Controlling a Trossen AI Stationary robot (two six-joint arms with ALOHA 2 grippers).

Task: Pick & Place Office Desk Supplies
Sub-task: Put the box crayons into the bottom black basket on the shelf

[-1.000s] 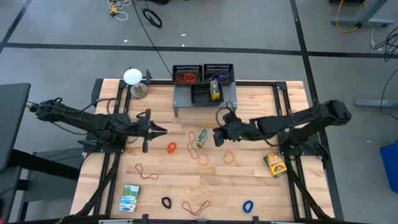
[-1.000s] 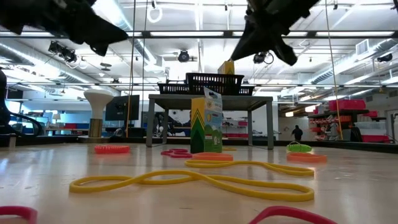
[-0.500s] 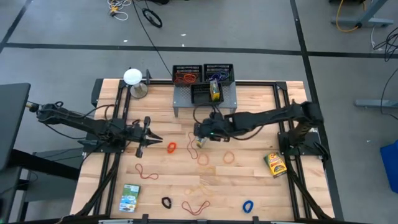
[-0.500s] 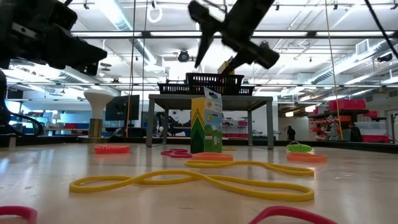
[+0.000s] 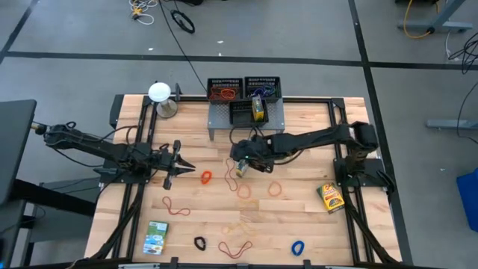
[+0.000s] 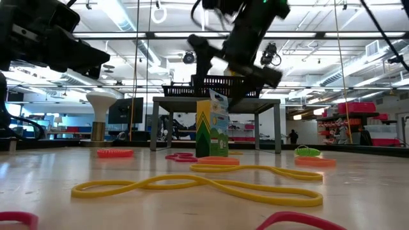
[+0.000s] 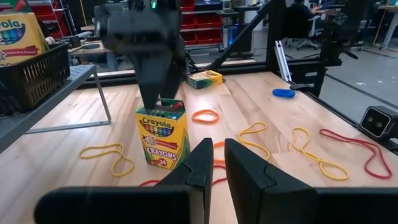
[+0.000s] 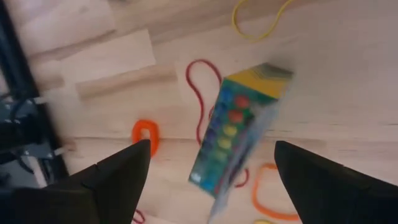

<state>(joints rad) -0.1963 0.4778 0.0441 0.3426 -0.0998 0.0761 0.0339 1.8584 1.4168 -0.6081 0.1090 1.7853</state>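
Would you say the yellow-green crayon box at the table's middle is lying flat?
No, the yellow-green crayon box stands upright on the wooden table.

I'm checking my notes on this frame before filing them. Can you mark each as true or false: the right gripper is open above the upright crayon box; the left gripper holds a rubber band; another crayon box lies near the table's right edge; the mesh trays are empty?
1. The right gripper is open above the upright crayon box. True.
2. The left gripper holds a rubber band. False: nothing sits between its nearly closed fingers.
3. Another crayon box lies near the table's right edge. True.
4. The mesh trays are empty. False: they hold rubber bands and a box.
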